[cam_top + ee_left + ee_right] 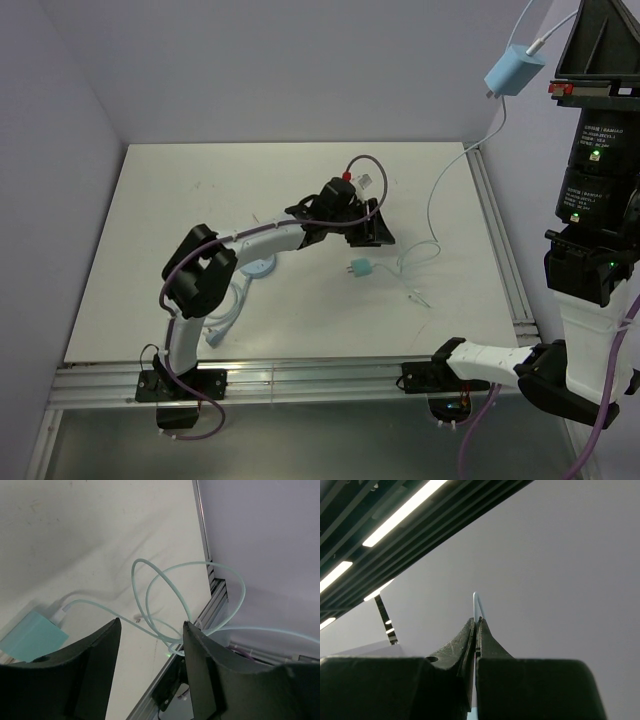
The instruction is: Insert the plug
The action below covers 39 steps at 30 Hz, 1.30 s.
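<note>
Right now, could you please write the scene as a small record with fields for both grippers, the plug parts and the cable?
left gripper: open, holds nothing, over the table
right gripper: shut on a thin cable, raised high
blue adapter: up in the air, by the right arm
teal block: lying on the table, cable attached

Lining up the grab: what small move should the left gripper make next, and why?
Probably shift the left gripper a little forward onto the cable loops: its jaws are open toward the cable, but the plug lies outside them, beside one finger.
</note>
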Available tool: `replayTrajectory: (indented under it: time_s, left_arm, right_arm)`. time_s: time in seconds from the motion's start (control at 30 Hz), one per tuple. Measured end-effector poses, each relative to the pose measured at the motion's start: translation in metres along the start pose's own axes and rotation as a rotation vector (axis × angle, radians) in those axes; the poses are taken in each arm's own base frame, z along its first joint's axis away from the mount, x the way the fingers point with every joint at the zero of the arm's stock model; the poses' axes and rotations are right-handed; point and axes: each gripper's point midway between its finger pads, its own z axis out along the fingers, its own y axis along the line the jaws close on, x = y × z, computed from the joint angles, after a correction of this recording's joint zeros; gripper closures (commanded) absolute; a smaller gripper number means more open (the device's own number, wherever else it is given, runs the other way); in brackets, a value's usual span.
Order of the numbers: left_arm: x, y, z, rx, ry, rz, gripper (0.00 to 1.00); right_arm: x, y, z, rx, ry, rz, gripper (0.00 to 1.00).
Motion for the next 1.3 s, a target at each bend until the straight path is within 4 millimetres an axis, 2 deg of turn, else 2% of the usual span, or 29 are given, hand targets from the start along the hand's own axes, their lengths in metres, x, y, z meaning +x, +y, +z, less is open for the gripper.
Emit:
replayTrajectory:
  time_s: [0.2,0.43,0.6,0.87,0.93,1.0,1.07,1.1,1.13,1.23,1.3]
  left_arm:
    - [-0.005,0.0,-0.002,-0.008,-0.004,-0.049,0.4]
    - [-0.018,-0.03,-0.005,0.05,-0.021,-0.033,0.39]
    - [-0.015,-0.045,0.008,0.08,-0.013,-0.015,0.41]
    - [0.006,-0.021,0.031,0.033,0.049,-0.048,0.45]
    - [0.009,-0.016,0.035,0.031,0.063,-0.057,0.49]
    - [0.012,-0.012,0.038,0.029,0.077,-0.07,0.62]
    - [0.015,-0.014,0.039,0.04,0.091,-0.081,0.81]
    - [0.016,-0.015,0.039,0.045,0.097,-0.087,0.96]
    - [0.017,-0.016,0.038,0.051,0.104,-0.088,1.0]
    - [0.015,-0.016,0.036,0.054,0.102,-0.081,1.0]
    - [0.013,-0.008,0.03,0.035,0.086,-0.081,1.0]
  right_arm:
    - [0.001,0.0,0.0,0.0,0.002,0.0,1.0]
    - [0.002,0.0,0.0,0.0,0.007,-0.002,1.0]
    - [0.005,0.0,0.0,0.001,0.014,-0.001,1.0]
    - [0.008,0.0,-0.001,0.001,0.024,0.003,1.0]
    - [0.008,0.0,-0.001,0.002,0.025,0.002,1.0]
    - [0.008,0.0,-0.001,0.001,0.026,0.002,1.0]
    - [0.009,-0.001,-0.003,0.002,0.03,0.0,1.0]
    - [0.009,-0.001,-0.003,0.002,0.031,-0.001,1.0]
    - [0.01,-0.002,-0.003,0.003,0.033,-0.002,1.0]
    - [0.01,-0.003,-0.004,0.008,0.035,-0.008,1.0]
    - [0.01,-0.007,-0.006,0.023,0.037,-0.02,1.0]
